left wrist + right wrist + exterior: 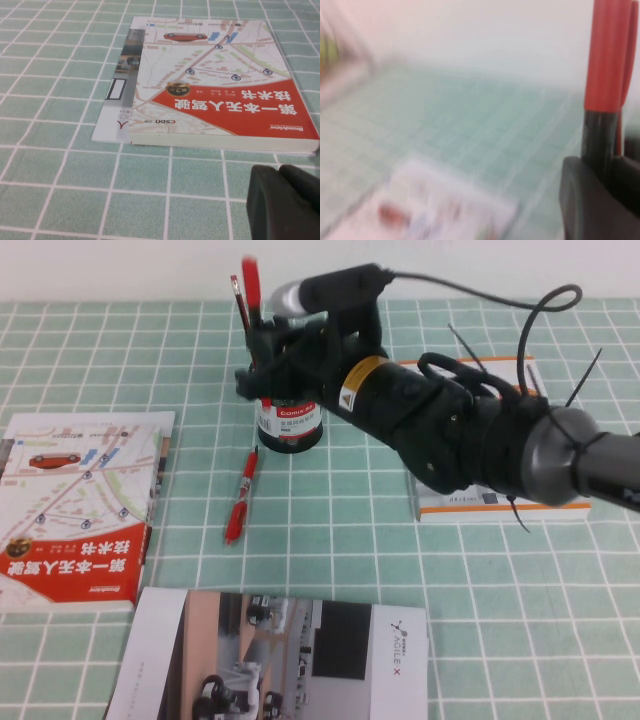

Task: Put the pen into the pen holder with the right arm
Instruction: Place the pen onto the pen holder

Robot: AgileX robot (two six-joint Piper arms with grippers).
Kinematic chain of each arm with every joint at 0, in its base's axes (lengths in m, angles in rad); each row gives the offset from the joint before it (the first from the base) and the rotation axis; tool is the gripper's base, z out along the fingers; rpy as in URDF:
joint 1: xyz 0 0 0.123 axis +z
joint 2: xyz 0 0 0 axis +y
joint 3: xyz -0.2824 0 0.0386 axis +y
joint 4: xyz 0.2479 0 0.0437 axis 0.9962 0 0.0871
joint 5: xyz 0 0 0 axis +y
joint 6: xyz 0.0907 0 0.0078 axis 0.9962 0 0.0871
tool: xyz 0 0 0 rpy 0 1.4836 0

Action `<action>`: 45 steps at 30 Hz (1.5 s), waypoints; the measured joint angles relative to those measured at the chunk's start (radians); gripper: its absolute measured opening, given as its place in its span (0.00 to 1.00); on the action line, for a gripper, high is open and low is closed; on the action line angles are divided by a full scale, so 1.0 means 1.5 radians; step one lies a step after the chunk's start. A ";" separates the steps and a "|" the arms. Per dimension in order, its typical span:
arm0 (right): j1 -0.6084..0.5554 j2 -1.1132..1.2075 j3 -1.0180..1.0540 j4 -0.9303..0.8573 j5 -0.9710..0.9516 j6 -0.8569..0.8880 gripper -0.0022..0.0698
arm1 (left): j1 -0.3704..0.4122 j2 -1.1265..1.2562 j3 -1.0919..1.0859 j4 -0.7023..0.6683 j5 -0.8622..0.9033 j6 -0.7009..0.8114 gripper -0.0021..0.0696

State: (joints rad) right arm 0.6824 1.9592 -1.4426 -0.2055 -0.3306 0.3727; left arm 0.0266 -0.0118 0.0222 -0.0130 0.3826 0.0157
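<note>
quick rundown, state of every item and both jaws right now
red-and-black marker pen: upright, clamped by the right gripper over the holder
black mesh pen holder: upright on the table, a thin red pen in it
all-red pen: lying flat on the table by the holder
red-and-white map book: closed, flat
right gripper: jaws shut on the pen
left gripper: low over the table beside the book, jaws shut
</note>
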 joint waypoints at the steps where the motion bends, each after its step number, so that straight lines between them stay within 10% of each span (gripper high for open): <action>1: -0.003 0.008 0.000 0.024 -0.039 -0.032 0.12 | 0.000 0.000 0.000 0.000 0.000 0.000 0.02; 14: -0.007 0.099 0.000 0.256 -0.295 -0.296 0.12 | 0.000 0.000 0.000 0.000 0.000 0.000 0.02; 45: -0.014 0.189 -0.073 0.329 -0.219 -0.284 0.13 | 0.000 0.000 0.000 0.000 0.000 0.000 0.02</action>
State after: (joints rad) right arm 0.6615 2.2432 -1.5517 0.2886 -0.6595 -0.0535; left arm 0.0266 -0.0118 0.0222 -0.0130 0.3826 0.0157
